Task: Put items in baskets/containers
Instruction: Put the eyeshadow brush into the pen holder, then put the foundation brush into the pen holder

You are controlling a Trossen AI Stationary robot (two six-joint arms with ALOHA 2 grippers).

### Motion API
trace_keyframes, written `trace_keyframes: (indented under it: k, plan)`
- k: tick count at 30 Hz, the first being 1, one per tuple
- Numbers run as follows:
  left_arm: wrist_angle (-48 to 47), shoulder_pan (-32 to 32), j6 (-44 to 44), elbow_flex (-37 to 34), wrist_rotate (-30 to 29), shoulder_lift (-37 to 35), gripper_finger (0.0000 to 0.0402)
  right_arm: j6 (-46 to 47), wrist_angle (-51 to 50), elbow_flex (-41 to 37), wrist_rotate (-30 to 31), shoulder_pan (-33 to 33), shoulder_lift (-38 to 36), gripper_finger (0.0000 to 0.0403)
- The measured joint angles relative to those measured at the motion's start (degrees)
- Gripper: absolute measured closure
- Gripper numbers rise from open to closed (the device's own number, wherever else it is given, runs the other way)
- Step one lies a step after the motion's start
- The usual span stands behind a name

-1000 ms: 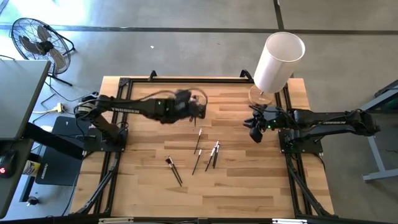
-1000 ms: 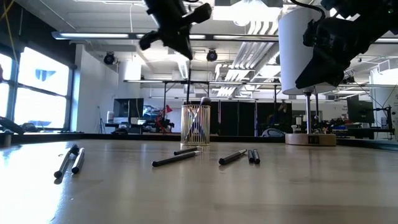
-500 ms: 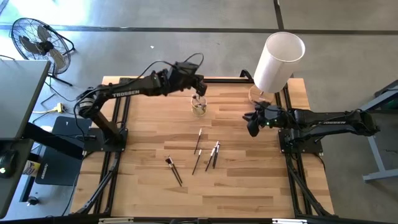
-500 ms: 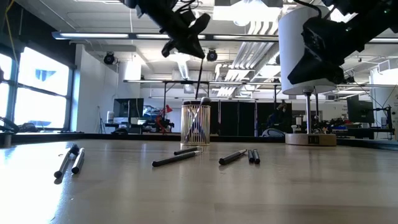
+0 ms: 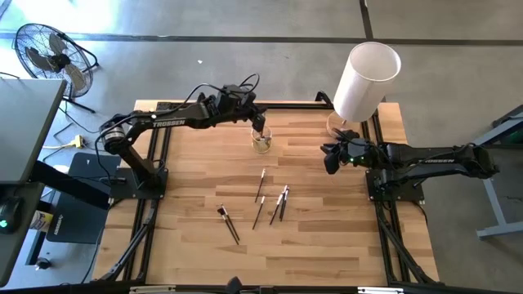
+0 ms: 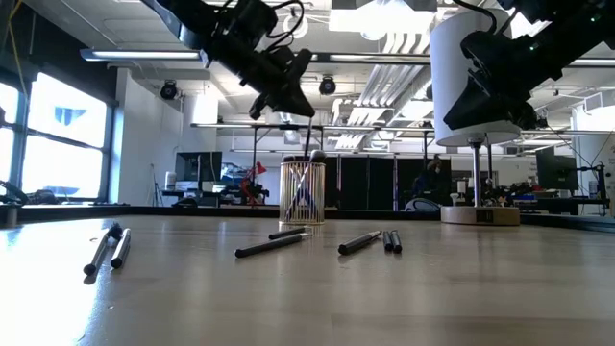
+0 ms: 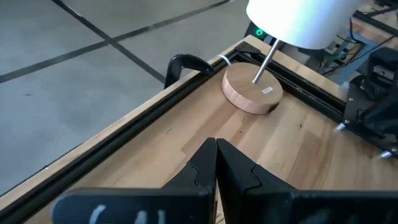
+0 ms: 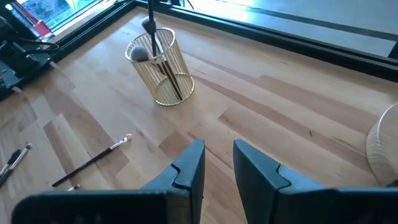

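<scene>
left gripper (image 5: pixel 258 124) pinching brush (image 6: pixel 310 132) above ribbed cup (image 5: pixel 261 143), upper centre | right gripper (image 5: pixel 333 158) parted, empty, right | loose brushes (image 5: pixel 260 184) mid-table

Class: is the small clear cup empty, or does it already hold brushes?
Not empty: the cup stands upright with brushes inside.

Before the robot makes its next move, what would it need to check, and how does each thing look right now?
1. Left gripper above the cup: ok.
2. Its fingers pinched on a brush hanging into the cup: ok.
3. Cup upright, brushes already standing inside: ok.
4. Right gripper open, holding nothing, apart from the cup: ok.
5. Loose brushes left on the table: not ok, several remain.
6. Brush tip inside the rim: ok.
</scene>
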Motion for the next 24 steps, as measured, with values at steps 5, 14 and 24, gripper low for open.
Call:
trace_keyframes:
  k: [5, 14, 24]
  plan:
    - [-1.7, 0.0, 0.6, 0.0, -0.1, 0.0, 0.0391, -0.4, 0.1, 0.0, -0.6, 0.0, 0.0, 0.0325]
    - [-4.4, -0.3, -1.5, 0.0, 6.2, 0.0, 0.03, -2.9, -0.1, 0.0, -5.1, 0.0, 0.0, 0.0325]
    - [-19.9, -13.2, -6.7, 10.2, -7.2, -3.7, 0.0331, -3.0, 0.9, 0.0, -14.7, 0.0, 0.0, 0.0325]
